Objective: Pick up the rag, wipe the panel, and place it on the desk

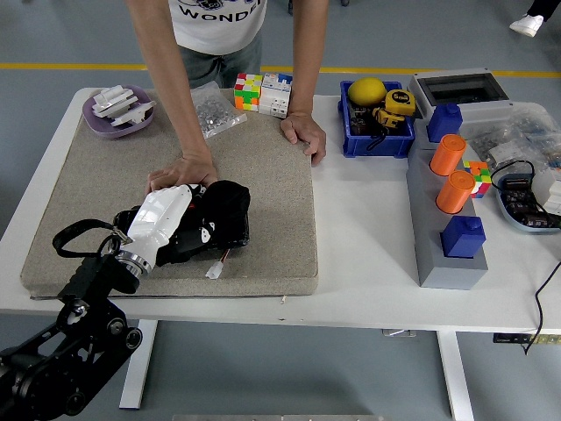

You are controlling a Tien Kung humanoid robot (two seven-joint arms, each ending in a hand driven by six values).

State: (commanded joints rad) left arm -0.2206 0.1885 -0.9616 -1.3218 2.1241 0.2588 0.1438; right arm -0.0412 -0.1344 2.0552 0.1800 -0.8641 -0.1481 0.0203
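Left hand (pixel 180 219): lower left of the frame, white-shelled, fingers clamped on the black rag (pixel 223 210) and pressing it onto the panel.
Right hand: not in the frame.
Rag: bunched at the right end of the panel, left of centre, partly hidden under the robot hand.
Panel (pixel 188 237): glossy black, flat on the beige mat (pixel 263 202), mostly covered; small white connector (pixel 213 271) trailing toward the mat's lower edge.
Person's hand (pixel 180 171): flat on the mat, touching the panel's upper edge, apparently bracing it; other hand (pixel 304 136) resting near the mat's upper right corner.
Risk, slip: likely skid of the panel toward the frame's right if the bracing hand lifts.
Risk, contact: possible brush against the person's fingers, lying just beside the wiping path.
Risk, snag: possible catch of rag on the connector lead.
Risk, release: rag perhaps dropped on the mat rather than bare desk (pixel 368 228).
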